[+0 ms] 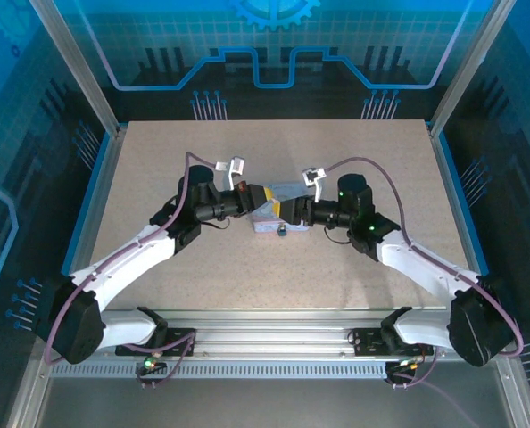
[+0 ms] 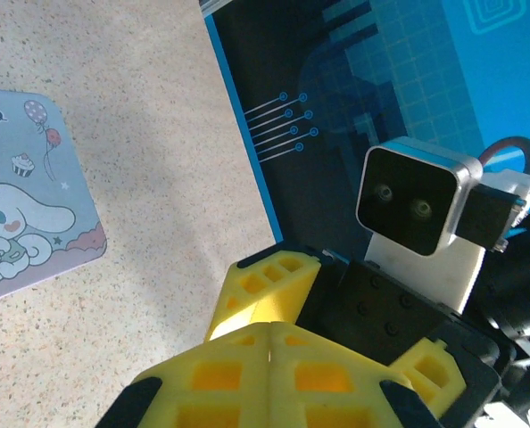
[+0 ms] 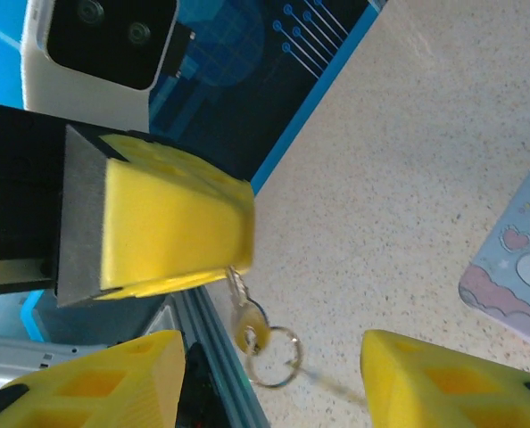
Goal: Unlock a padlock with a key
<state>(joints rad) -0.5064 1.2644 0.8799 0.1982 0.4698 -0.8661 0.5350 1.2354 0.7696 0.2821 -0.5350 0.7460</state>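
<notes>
Risk at this stage centres on the key (image 3: 247, 323). We find the left gripper (image 3: 213, 234) clenched on one end of it, with the rest and its ring (image 3: 275, 358) dangling free below the yellow pads. The right gripper (image 1: 289, 210) stands released, its fingers (image 3: 104, 383) parted on either side of the hanging ring and touching nothing. The padlock (image 1: 283, 230) hangs from the clasp on the near side of the tin box (image 1: 265, 223), below the two wrists; neither gripper holds it.

We judge three hazards. The pinch is narrow, so a knock from the open fingers close by could twist the key or drop it. We cannot tell which end is gripped; if it is the blade, insertion will need a regrasp. The hanging padlock is likely to swing under any push from the key unless the right gripper steadies it first.
</notes>
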